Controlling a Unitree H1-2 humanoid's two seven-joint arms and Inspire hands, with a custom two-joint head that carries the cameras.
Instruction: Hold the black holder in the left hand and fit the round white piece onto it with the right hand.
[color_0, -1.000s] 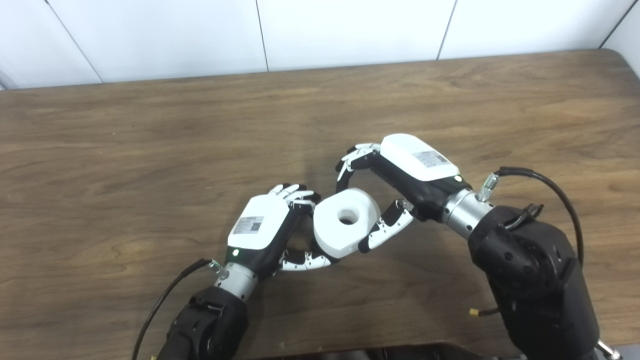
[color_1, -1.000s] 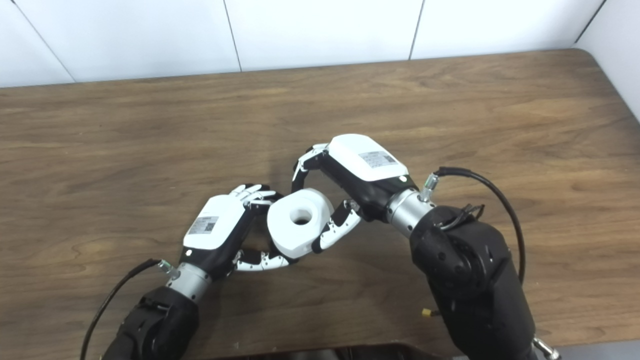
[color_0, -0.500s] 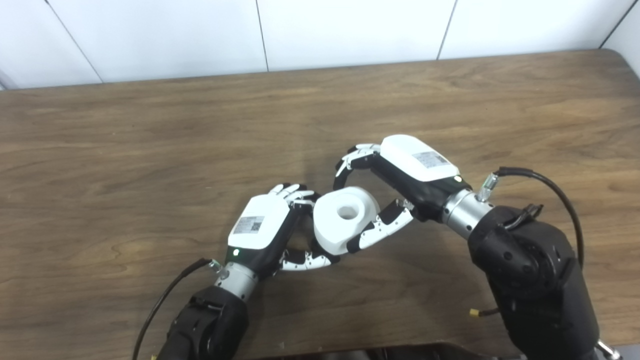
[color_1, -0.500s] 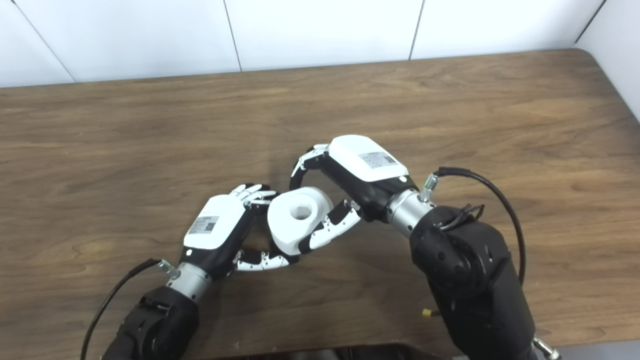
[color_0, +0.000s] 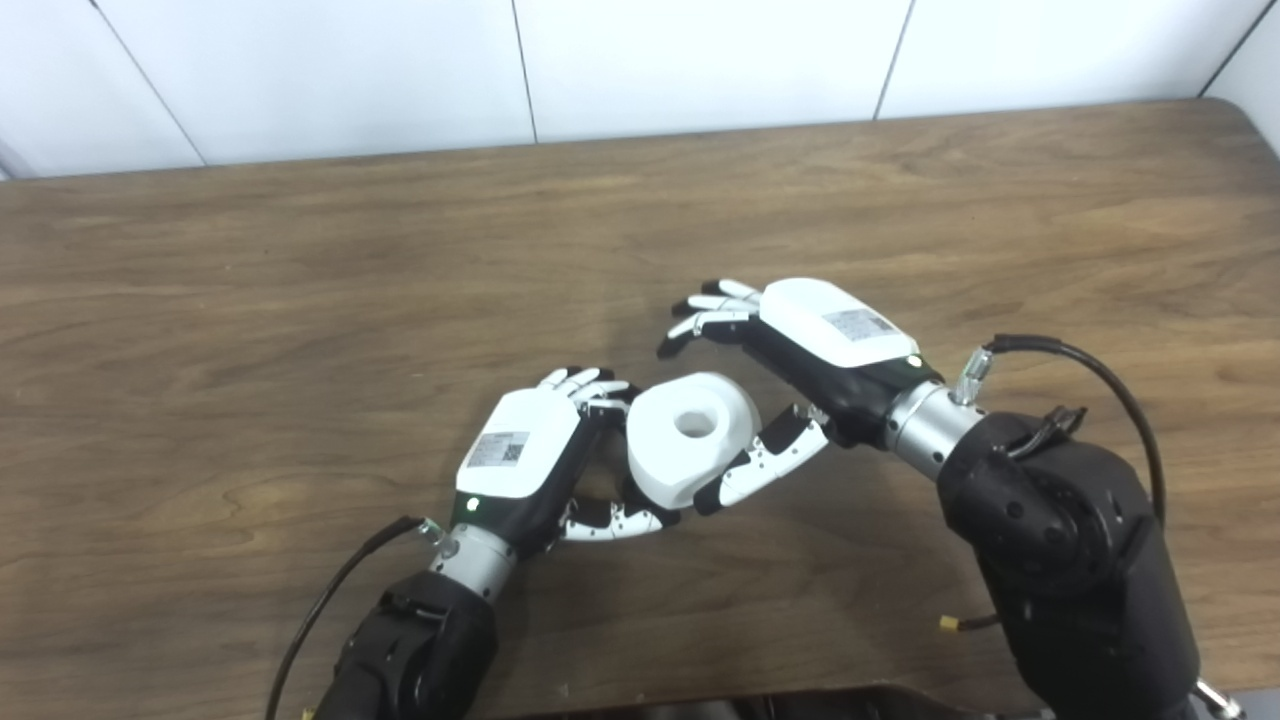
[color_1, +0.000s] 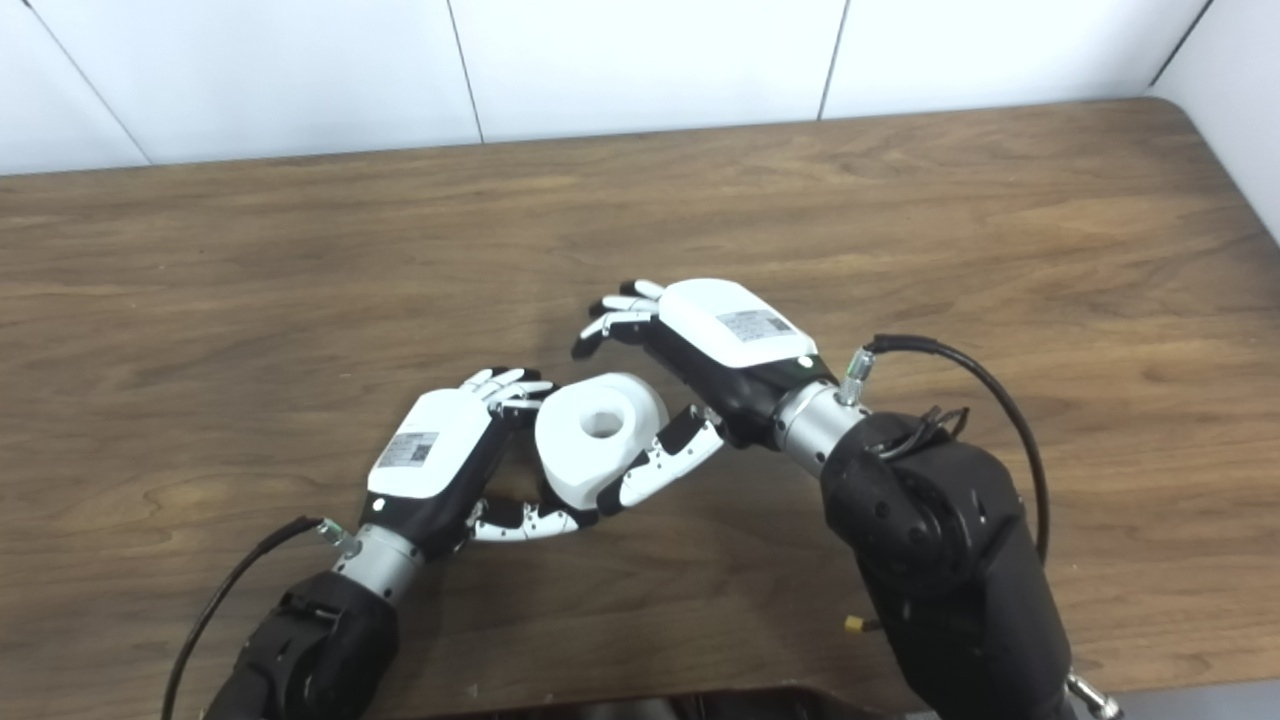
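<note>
The right hand (color_0: 775, 375), fingers spread open at three o'clock of the round white piece (color_0: 690, 432), holds nothing; the piece could tip off the closed left hand (color_0: 535, 465), whose black holder is mostly hidden.

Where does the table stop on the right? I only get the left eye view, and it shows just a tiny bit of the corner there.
Observer: The right eye view shows much more. The table has a right edge that slants from the rounded far corner down to the picture's right side.
Operator: What's past that edge?
Observer: A white wall shows beyond it along the whole stretch I can see. I cannot tell whether the table touches it.
</note>
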